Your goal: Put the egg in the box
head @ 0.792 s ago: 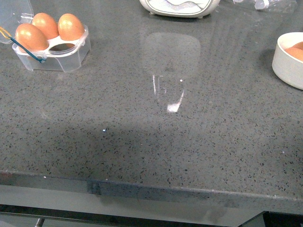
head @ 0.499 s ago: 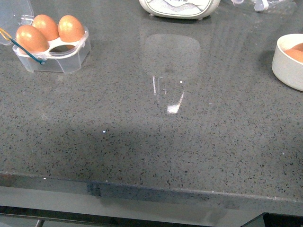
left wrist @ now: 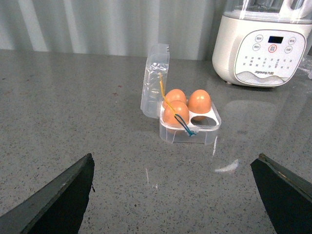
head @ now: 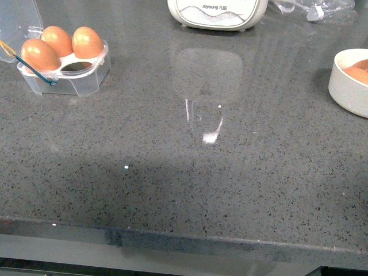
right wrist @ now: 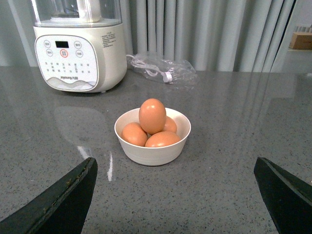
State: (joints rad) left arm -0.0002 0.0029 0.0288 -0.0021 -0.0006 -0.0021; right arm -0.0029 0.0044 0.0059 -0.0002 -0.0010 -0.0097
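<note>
From the front, the dark grey speckled stone counter fills almost everything, polished enough to carry a pale reflection and a few bright glints near its middle, with its front edge running across the bottom. At the far left corner sits the small clear plastic four-cell egg box with three smooth brown eggs in it, and the cell nearest the middle of the counter is bare. At the right edge, well apart from it, a round white bowl is half cut off, with orange-brown eggs showing inside. The base of a white kitchen appliance stands at the back, a crumpled clear plastic bag beside it; neither arm shows here. In the left wrist view the left fingers are spread wide apart with nothing between them, low over bare counter. Beyond them the box stands with its hinged clear lid upright and a yellow and blue band draped over the front egg. Pale grey pleated curtains close off the room behind. In the right wrist view the right fingers are likewise splayed wide and hold nothing. The bowl sits ahead of them with four eggs, one standing on end atop the others. The appliance and the bag sit behind it, before the same curtains.
</note>
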